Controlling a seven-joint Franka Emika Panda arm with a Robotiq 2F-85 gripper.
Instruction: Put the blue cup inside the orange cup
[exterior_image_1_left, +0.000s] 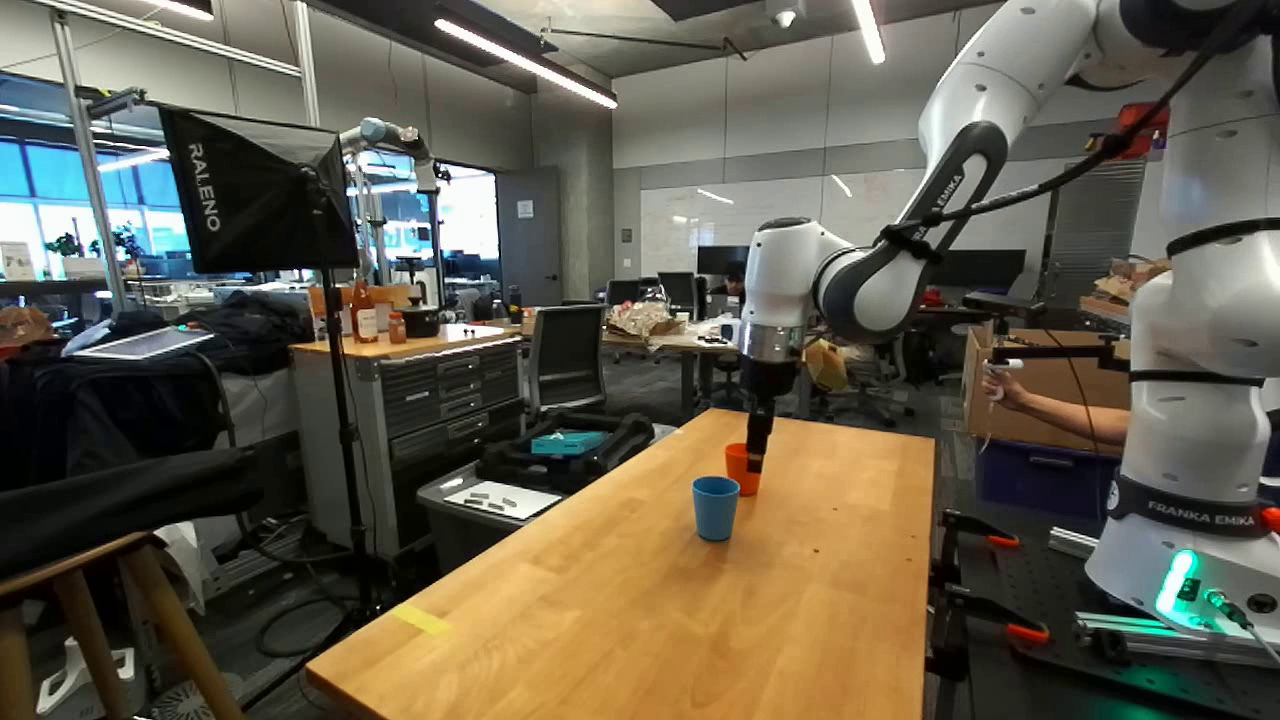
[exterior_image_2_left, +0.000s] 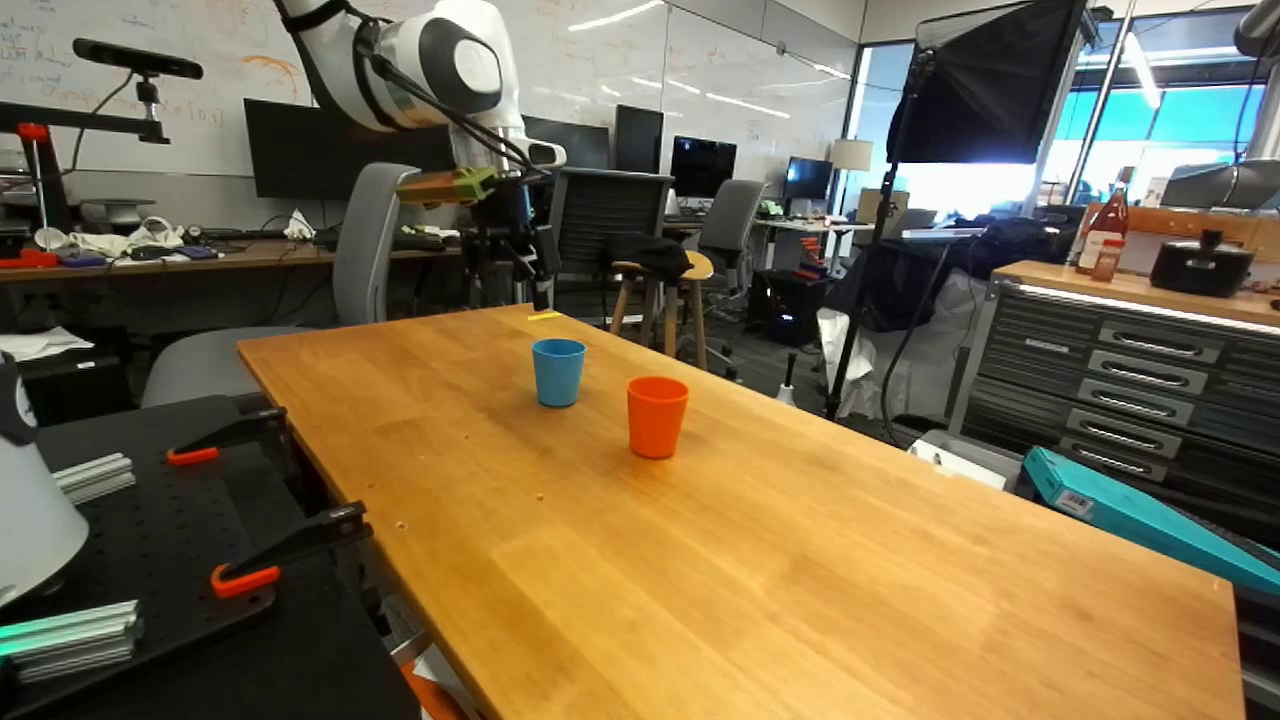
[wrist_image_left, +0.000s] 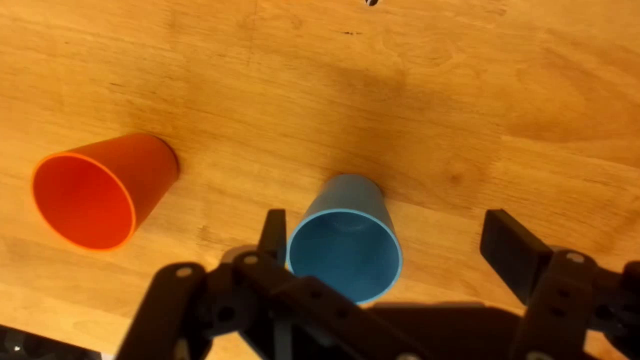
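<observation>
Standing about midway between the wooden worktop's (exterior_image_2_left: 850, 560) long edges, the tapered blue plastic cup (wrist_image_left: 347, 237) lies below the wide-spread black fingers (wrist_image_left: 515, 255), seemingly nearer one.

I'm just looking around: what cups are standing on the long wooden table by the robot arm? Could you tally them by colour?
Blue cup: 1
Orange cup: 1
Total on the table: 2
</observation>
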